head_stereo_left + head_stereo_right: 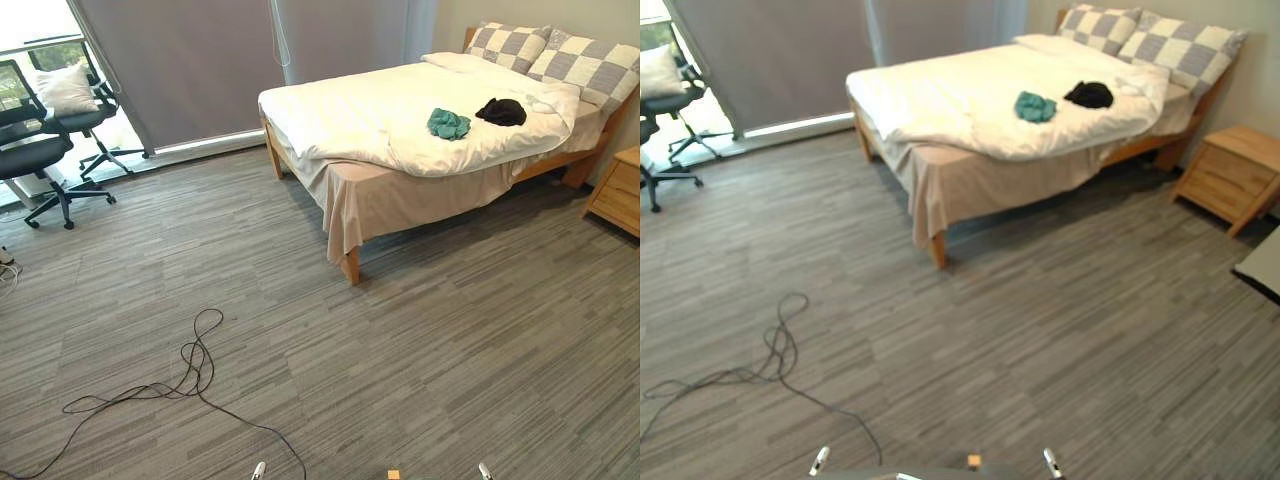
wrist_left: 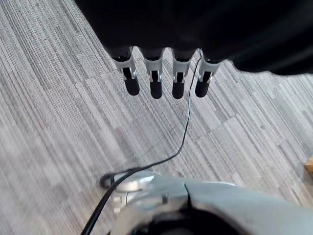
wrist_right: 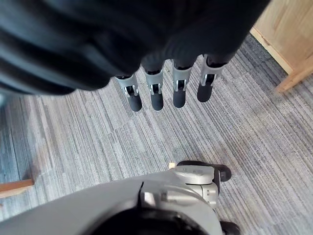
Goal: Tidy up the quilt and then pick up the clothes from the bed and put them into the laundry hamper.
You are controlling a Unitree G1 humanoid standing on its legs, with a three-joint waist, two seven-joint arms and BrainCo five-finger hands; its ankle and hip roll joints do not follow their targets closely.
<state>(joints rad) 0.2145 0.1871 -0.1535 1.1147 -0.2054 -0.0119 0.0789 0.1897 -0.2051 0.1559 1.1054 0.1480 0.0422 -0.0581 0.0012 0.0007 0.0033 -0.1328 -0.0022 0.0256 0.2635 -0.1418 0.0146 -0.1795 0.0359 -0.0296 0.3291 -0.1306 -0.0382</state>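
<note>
Left hand (image 2: 166, 81) and right hand (image 3: 166, 88) hang straight-fingered.

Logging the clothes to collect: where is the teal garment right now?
The teal garment lies crumpled on the white quilt, on the near side of the bed, just left of the black garment in the eye views.
</note>
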